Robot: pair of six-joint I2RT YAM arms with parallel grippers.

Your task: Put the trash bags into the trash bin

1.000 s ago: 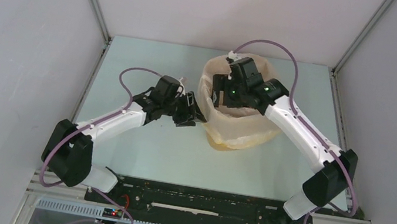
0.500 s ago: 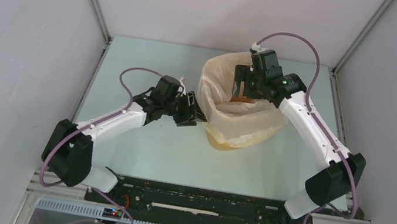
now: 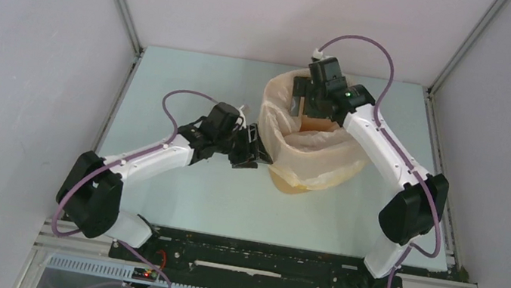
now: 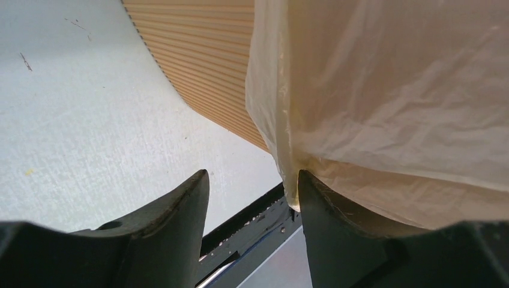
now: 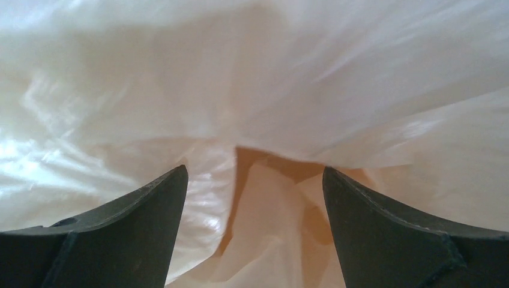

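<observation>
From above, the trash bin [image 3: 296, 183] stands on the table [image 3: 177, 186] right of the middle, toward the far side, with a pale see-through trash bag [image 3: 275, 120] lining it and folded over its rim. The left claw [image 3: 255, 153] sits low against the bin's left wall; the right claw [image 3: 303, 104] is in the bin's mouth near the far rim. The left wrist view shows the left claw released, its two fingers apart with bare table between them, the bag's hanging edge just beside the inner face of one finger [image 4: 336, 228] and the ribbed orange wall beyond. The right wrist view shows the right claw spread wide, gripping nothing, with crumpled bag film ahead
</observation>
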